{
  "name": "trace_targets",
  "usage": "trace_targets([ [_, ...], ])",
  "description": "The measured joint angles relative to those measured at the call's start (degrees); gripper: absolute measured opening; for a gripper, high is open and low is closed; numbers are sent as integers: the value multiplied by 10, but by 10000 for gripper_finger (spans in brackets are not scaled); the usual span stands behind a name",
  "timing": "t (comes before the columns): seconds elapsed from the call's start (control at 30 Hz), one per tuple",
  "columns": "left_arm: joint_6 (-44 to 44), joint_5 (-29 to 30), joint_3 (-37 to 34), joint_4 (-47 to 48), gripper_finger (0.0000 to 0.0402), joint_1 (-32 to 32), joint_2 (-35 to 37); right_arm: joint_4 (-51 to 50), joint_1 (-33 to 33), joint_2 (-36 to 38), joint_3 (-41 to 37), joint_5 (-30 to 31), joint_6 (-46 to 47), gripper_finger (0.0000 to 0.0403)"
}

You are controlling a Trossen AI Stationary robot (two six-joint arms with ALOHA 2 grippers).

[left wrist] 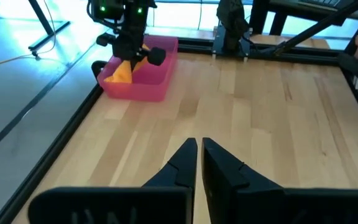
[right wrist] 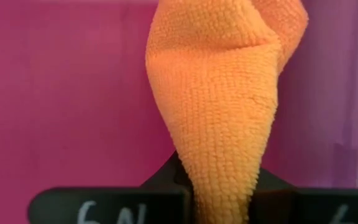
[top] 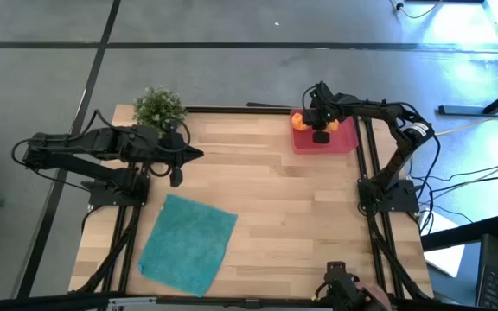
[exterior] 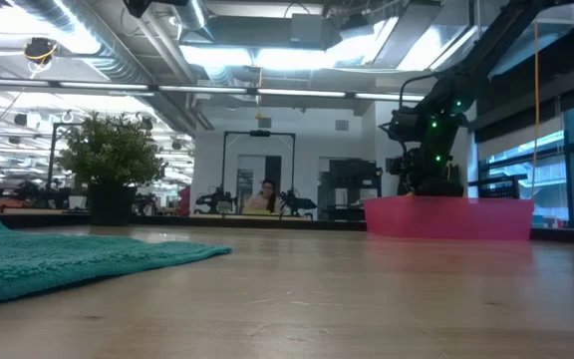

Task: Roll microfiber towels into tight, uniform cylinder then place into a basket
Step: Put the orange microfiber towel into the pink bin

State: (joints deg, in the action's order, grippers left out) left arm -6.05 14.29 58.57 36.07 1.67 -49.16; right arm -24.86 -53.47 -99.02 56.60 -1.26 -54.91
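Wooden table (top: 301, 225), bare over most of its top

Teal towel (top: 188, 244) flat and unrolled at the near left, one corner toward the table's middle; seen as a low flat sheet in the low view (exterior: 68, 261)

Basket (top: 346, 141) at the far right corner, pink, low-walled; also in the left wrist view (left wrist: 151, 87) and the low view (exterior: 466, 217). Holds the orange towel (top: 299, 121) at its left end, bunched rather than a neat cylinder, partly draped toward the rim (left wrist: 124, 71); up close, a twisted orange fold against the pink floor (right wrist: 222, 112)

Plant (top: 159, 107) at the far left edge, apart from both towels

Right gripper (top: 321, 130) down inside the basket, pinched on the orange towel, cloth rising from between the fingertips in the right wrist view

Left gripper (left wrist: 199, 163) over the bare left middle of the table, beside the plant, fingers clenched together on nothing, pointing toward the basket

A person far off in the room behind (exterior: 265, 196)
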Motion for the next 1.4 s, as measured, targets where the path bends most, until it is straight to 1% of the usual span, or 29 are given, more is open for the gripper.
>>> trace_targets([
  [0.2,1,0,0,-14,14,0,-5,3,0,-6,0,2,-39,36],
  [0.47,2,0,0,-25,14,0,-7,12,0,-6,0,2,-43,56],
  [0.63,1,0,0,-24,14,0,-7,13,0,-6,0,2,-43,83],
  [0.87,0,-4,0,-24,14,0,-7,13,0,-6,0,2,-42,138],
  [1.0,0,-4,0,-24,14,0,-7,13,0,-6,0,3,-42,157],
  [1.27,0,-4,0,-24,14,0,-7,13,0,-6,0,3,-42,164],
  [1.4,0,-4,0,-24,14,0,-7,15,0,-6,0,18,-40,164],
])
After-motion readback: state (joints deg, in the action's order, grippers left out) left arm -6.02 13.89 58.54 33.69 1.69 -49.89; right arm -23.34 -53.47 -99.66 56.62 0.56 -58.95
